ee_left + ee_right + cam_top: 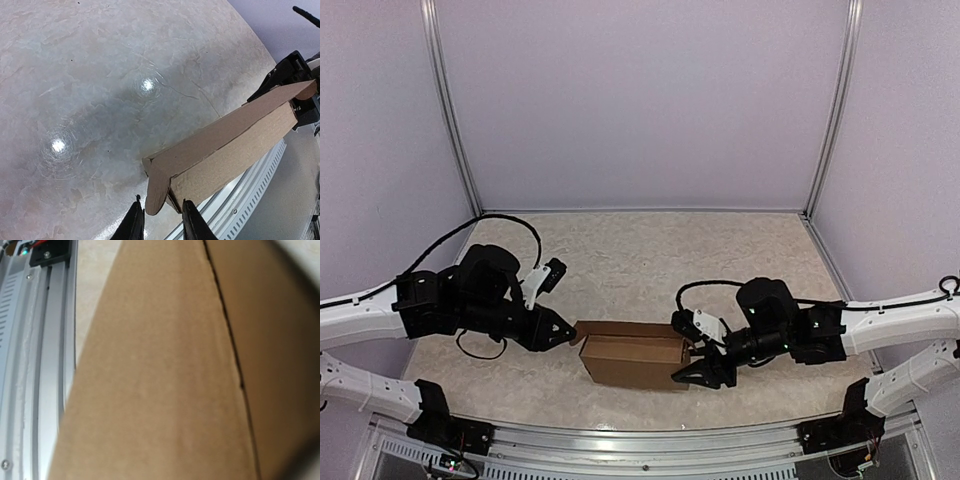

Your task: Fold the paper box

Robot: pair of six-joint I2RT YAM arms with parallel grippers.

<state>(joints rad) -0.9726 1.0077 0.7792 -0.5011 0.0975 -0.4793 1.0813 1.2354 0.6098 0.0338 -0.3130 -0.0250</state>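
Observation:
The paper box [632,360] is a brown cardboard box lying lengthwise near the table's front edge, its lid panel raised along the back. My left gripper [563,331] is at its left end. In the left wrist view the gripper [162,224] is open, and the box's [225,145] rounded end flap [156,192] hangs between the two fingers without being pinched. My right gripper [694,364] straddles the box's right end with a finger on each side. Cardboard [165,380] fills the right wrist view and hides its fingers.
The beige stone-pattern table [650,260] is walled by pale panels at the back and sides. A metal rail [650,440] runs along the front edge, close below the box, and shows in the left wrist view [250,205]. Black cables trail from both arms.

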